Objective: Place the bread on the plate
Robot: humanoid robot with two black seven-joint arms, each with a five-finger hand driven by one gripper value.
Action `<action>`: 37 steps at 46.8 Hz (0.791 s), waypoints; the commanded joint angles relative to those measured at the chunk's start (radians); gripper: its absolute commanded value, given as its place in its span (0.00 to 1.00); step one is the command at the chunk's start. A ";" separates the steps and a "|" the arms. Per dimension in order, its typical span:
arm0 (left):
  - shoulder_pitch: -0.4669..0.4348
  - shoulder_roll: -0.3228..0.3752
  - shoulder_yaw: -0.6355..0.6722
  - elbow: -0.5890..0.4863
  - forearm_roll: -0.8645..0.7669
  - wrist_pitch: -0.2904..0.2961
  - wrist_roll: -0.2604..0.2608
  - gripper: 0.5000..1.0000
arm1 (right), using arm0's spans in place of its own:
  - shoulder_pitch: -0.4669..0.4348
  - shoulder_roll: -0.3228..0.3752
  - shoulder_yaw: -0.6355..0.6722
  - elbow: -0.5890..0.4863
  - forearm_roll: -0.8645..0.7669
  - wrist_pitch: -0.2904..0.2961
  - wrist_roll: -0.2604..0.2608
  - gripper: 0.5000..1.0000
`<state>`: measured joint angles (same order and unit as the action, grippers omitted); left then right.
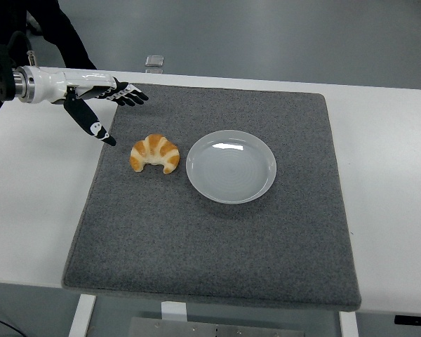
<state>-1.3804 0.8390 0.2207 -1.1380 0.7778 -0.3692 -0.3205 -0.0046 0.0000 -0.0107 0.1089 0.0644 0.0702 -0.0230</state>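
The left arm (28, 84) runs off the picture's left edge, so only the forearm and the left hand (98, 102) show up. There's a small clear thing (154, 62) at the table's (393, 175) far edge, too tiny to make out what it is. The dark shape (49, 31) at the top left is chopped off by the frame, can't say what it is. The table itself gets cut at both sides.

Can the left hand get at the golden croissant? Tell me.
Probably yes. The left hand hovers open just up-left of the golden croissant, with only bare grey felt mat between; the white round plate sits on the far side.
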 commanded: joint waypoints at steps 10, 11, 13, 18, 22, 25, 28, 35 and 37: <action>0.015 -0.072 0.003 0.021 0.083 0.076 0.017 1.00 | 0.000 0.000 0.000 0.000 0.000 0.000 0.000 0.90; 0.017 -0.080 0.003 0.026 0.087 0.087 0.017 1.00 | 0.000 0.000 0.000 0.000 0.000 0.000 0.000 0.90; 0.017 -0.093 0.003 0.041 0.089 0.099 0.017 1.00 | 0.000 0.000 0.000 0.000 0.000 0.000 0.000 0.90; 0.017 -0.124 0.008 0.093 0.089 0.099 0.017 1.00 | 0.000 0.000 0.000 0.000 0.000 -0.001 0.000 0.90; 0.018 -0.155 0.009 0.122 0.089 0.098 0.017 1.00 | 0.000 0.000 0.000 0.000 0.000 0.000 0.000 0.90; 0.029 -0.172 0.009 0.129 0.089 0.098 0.017 1.00 | 0.000 0.000 0.000 0.000 0.000 -0.001 0.000 0.90; 0.043 -0.181 0.009 0.129 0.090 0.098 0.017 1.00 | 0.000 0.000 0.000 0.000 0.000 0.000 0.000 0.90; 0.050 -0.202 0.025 0.127 0.090 0.101 0.017 1.00 | 0.000 0.000 0.000 0.000 0.000 0.000 0.000 0.90; 0.050 -0.209 0.031 0.129 0.090 0.104 0.017 1.00 | 0.000 0.000 0.000 0.000 0.000 0.000 0.000 0.91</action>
<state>-1.3313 0.6398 0.2408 -1.0100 0.8684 -0.2706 -0.3036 -0.0045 0.0000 -0.0107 0.1089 0.0644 0.0703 -0.0230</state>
